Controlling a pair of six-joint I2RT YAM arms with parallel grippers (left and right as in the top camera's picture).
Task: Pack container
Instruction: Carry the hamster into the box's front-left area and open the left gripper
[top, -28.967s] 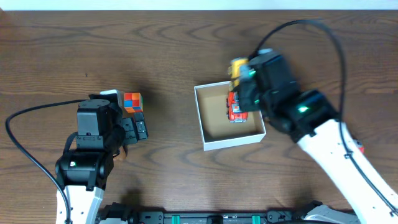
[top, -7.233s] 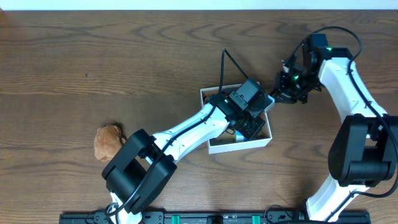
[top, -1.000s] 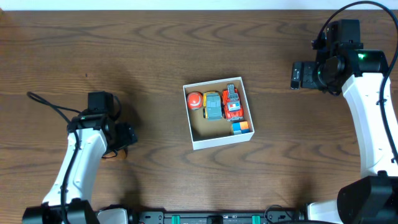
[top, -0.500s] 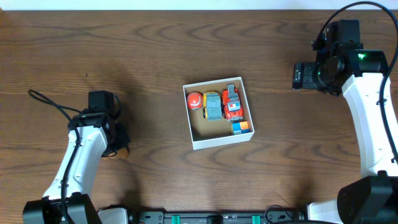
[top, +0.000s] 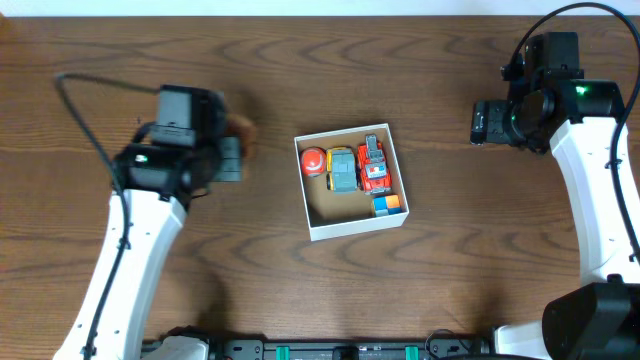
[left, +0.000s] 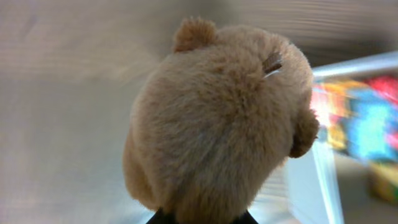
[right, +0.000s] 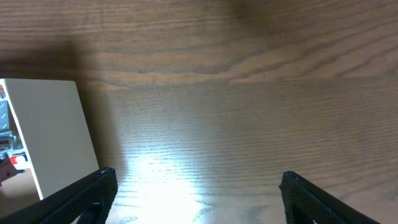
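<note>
**One plush toy short of a packed container**

The small square white-walled container (top: 352, 228) with a tan cardboard bottom sat in the middle of the dark wooden table (top: 300, 60). Four toys already lay inside, along its far and right sides: a red round toy (top: 313, 162), a teal and yellow toy car (top: 343, 170), a red toy truck (top: 373, 165) and a multicoloured cube (top: 387, 205). The near-left part of the bottom was bare.

The left gripper (top: 232, 158) hung to the left of the container, apart from it. It was clamped on a brown furry plush toy (left: 217, 118) that filled the left wrist view. The right gripper (right: 199, 202) sat well to the right, fingers spread wide with nothing between them.

The packing looked mostly done. What seemed left was to carry the plush toy over the left wall and release it onto the bare patch, which looked a snug fit for its bulk.
</note>
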